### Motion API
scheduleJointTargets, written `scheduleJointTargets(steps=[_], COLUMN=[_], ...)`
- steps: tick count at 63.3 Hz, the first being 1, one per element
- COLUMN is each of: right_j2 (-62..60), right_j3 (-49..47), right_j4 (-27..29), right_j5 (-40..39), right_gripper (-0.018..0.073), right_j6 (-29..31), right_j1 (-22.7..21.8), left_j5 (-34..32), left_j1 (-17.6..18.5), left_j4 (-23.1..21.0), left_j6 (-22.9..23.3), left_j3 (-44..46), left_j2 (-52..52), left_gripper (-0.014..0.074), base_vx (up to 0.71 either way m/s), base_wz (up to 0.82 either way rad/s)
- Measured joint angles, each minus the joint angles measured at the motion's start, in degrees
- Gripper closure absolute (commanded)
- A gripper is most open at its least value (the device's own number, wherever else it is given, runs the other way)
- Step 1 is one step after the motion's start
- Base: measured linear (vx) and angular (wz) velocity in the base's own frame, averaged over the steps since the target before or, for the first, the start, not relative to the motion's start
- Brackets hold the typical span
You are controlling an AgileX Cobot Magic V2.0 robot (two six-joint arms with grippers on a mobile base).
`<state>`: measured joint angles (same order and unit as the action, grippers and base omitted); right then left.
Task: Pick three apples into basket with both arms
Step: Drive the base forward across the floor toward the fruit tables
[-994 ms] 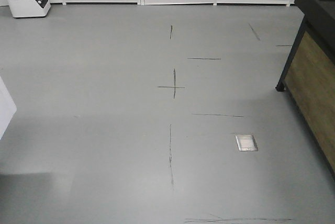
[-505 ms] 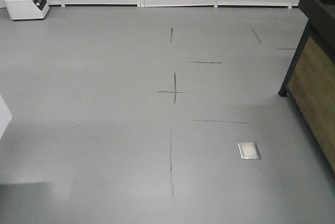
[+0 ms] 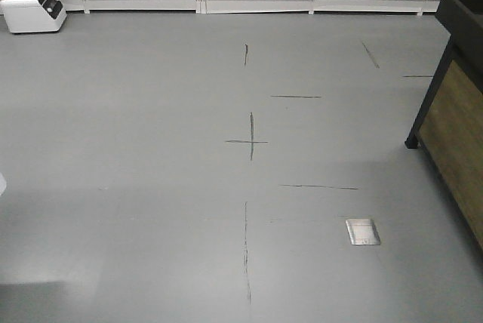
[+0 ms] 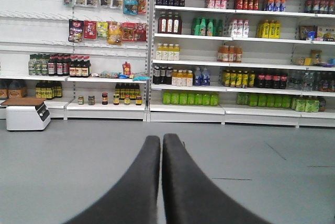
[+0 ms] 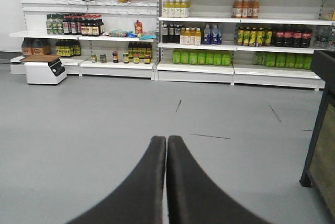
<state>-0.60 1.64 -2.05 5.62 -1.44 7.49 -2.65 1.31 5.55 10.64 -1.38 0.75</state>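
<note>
Apples and basket are appearing in no view, so where they lie cannot be told. Grey floor is sliding nearer in the front view, far shelves and the dark counter at right are drawing closer, and the cross mark is sitting lower than a second ago — the base is likely driving on, picking not begun. Left gripper and right gripper are riding with fingers pressed together, carrying nothing.

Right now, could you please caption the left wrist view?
Closed left gripper faces stocked supermarket shelves across grey floor.
</note>
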Motion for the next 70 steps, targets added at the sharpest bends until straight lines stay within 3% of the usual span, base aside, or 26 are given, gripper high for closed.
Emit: scheduleJointTargets(steps=[70], right_j2=[0.00], right_j3=[0.00], right_j4=[0.00], right_j5=[0.00], right_gripper=[0.0568], right_j6=[0.00], right_j1=[0.00], left_j5=[0.00], left_j1=[0.00], left_j4=[0.00], left_j6=[0.00], left_j3=[0.00], left_j2=[0.00], left_gripper=[0.0603], base_vx=[0.13], base_wz=[-0.03])
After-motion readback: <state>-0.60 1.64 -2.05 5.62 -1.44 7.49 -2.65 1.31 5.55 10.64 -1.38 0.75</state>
